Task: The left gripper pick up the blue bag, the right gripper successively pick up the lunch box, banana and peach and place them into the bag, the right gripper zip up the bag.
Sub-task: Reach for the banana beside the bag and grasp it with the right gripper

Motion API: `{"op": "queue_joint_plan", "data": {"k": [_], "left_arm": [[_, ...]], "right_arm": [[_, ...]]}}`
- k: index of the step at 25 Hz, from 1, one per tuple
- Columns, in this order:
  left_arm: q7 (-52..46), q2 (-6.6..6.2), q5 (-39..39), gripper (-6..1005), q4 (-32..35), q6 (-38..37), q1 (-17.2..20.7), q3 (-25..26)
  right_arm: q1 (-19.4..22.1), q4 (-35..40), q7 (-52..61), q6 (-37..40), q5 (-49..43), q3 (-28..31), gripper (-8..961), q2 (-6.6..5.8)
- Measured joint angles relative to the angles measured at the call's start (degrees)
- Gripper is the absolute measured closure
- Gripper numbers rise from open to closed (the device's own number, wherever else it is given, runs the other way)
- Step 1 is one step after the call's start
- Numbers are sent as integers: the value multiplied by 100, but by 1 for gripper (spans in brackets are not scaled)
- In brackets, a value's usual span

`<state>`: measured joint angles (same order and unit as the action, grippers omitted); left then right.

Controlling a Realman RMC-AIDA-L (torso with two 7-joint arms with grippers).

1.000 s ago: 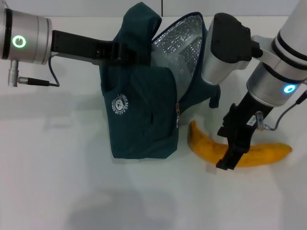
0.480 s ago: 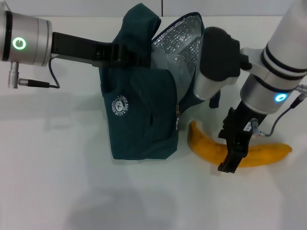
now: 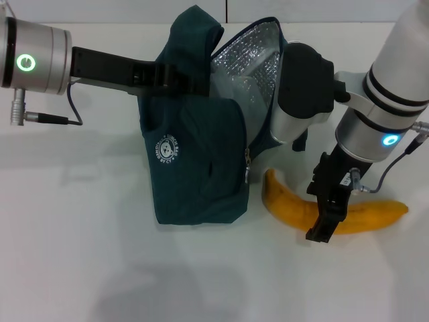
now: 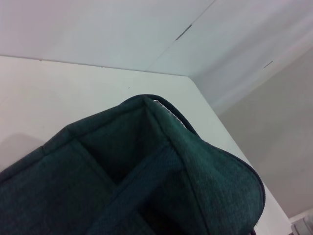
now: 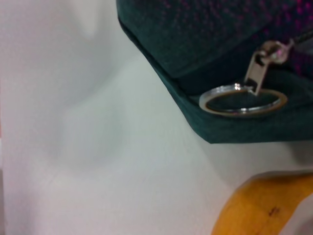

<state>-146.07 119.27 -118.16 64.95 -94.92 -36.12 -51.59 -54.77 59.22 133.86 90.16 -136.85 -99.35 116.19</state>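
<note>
Left gripper (image 3: 175, 75) reaches in from the left edge of the white table (image 3: 74, 221) and grips the blue bag (image 3: 194, 168) by its upper fabric. Its fingers are buried in the cloth, so open or closed cannot be told. The hold keeps the bag upright and its mouth gaping, probably so the right arm can load it from above. Bag stands mid-table, toward the far edge.

Bag shell: soft woven teal-green fabric, slumped folds, round white logo (image 3: 167, 148) on the near face. The silver foil lining (image 3: 251, 67) is crinkled and reflective. The ring-pull zipper (image 5: 243, 100), a thin metal loop on a small slider, hangs at the bag's lower front corner, unzipped.

Right gripper (image 3: 326, 216) is down over the middle of the banana (image 3: 285, 200), its dark fingers straddling the fruit; they are wide open and have not clamped. The banana lies flat just right of the bag, toward the table's right edge: a smooth, curved, yellow-orange skin.

Lunch box and peach: not visible.
</note>
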Motion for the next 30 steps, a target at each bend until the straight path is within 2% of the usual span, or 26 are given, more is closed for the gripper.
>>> {"op": "queue_joint_plan", "data": {"k": [11,14,30], "left_arm": [[0,-3,4,960,0,4,-12,0],[0,-2,4,960,0,6,-9,0],[18,-8,-3,960,0,9,0,0]], "right_arm": [[-51,-148,0,-131,0,-287,104,0],[-58,-148,0,-138,0,-308,201,0],[-80,-86,87,-241,-13,-524,203,0]]}}
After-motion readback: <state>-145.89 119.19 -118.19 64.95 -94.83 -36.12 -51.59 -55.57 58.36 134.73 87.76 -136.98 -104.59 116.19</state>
